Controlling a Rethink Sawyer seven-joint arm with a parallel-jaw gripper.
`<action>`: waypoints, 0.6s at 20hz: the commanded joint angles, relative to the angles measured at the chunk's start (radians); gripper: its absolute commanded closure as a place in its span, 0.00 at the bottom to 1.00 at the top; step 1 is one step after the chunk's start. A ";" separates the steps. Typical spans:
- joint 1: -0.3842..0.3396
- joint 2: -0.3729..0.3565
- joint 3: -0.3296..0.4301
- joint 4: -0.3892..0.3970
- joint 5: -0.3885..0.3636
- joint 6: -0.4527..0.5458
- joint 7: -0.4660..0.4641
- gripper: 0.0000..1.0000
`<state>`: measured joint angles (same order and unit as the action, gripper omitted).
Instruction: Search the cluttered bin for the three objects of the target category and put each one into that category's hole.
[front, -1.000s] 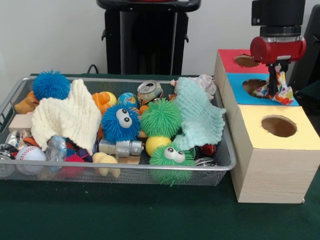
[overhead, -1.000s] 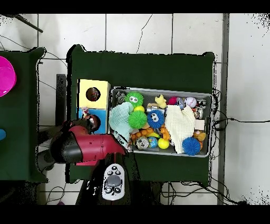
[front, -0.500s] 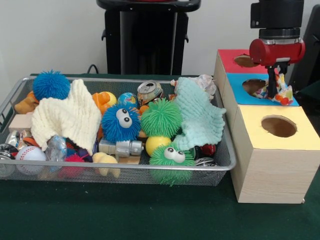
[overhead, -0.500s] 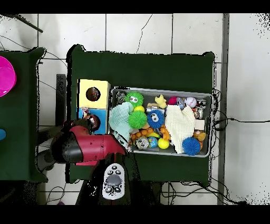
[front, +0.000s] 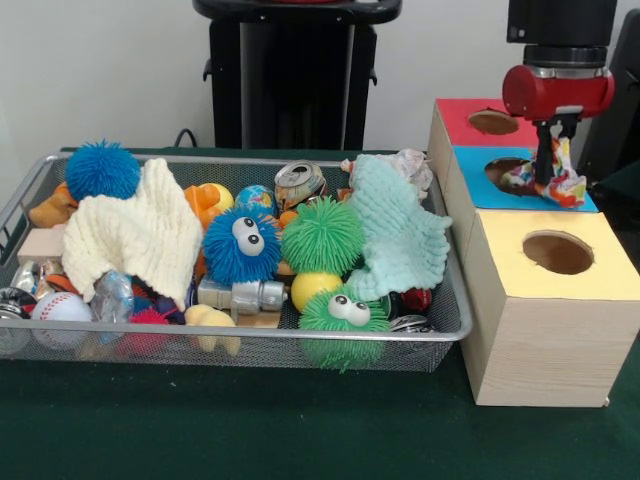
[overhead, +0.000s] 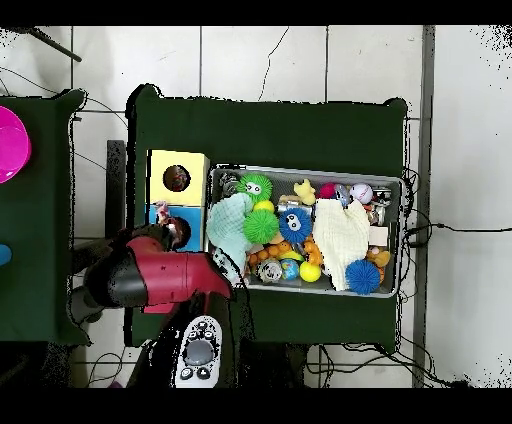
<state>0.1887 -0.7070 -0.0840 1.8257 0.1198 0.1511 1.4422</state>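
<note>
My gripper (front: 548, 172) is shut on the multicoloured polka-dot wrapper (front: 562, 186) and holds it just above the blue-faced box, at the right edge of that box's hole (front: 506, 170). The yellow-faced box's hole (front: 557, 252) is the nearest box opening in the front view and is uncovered; it also shows in the overhead view (overhead: 177, 178). The wire mesh bin (front: 230, 338) is full of toys. A whitish crumpled wrapper (front: 408, 162) lies at its far right corner. In the overhead view the red arm (overhead: 150, 280) hides the gripper.
The red-faced box (front: 462, 118) stands behind the blue one. A mint cloth (front: 395, 235) and a cream cloth (front: 135, 235) cover parts of the bin, among spiky blue and green balls, a crushed can (front: 299, 182) and a baseball (front: 60, 306).
The gripper has risen slightly with the polka-dot wrapper still hanging from it over the blue-faced box. The bin's contents have not moved.
</note>
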 joint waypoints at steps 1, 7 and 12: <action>0.041 -0.032 -0.064 -0.127 0.049 0.263 0.218 1.00; 0.047 -0.051 -0.076 -0.171 0.042 0.353 0.223 1.00; 0.003 -0.046 -0.022 -0.163 0.029 0.272 0.181 1.00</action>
<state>0.2362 -0.7602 -0.1416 1.7131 0.1281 0.3968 1.4422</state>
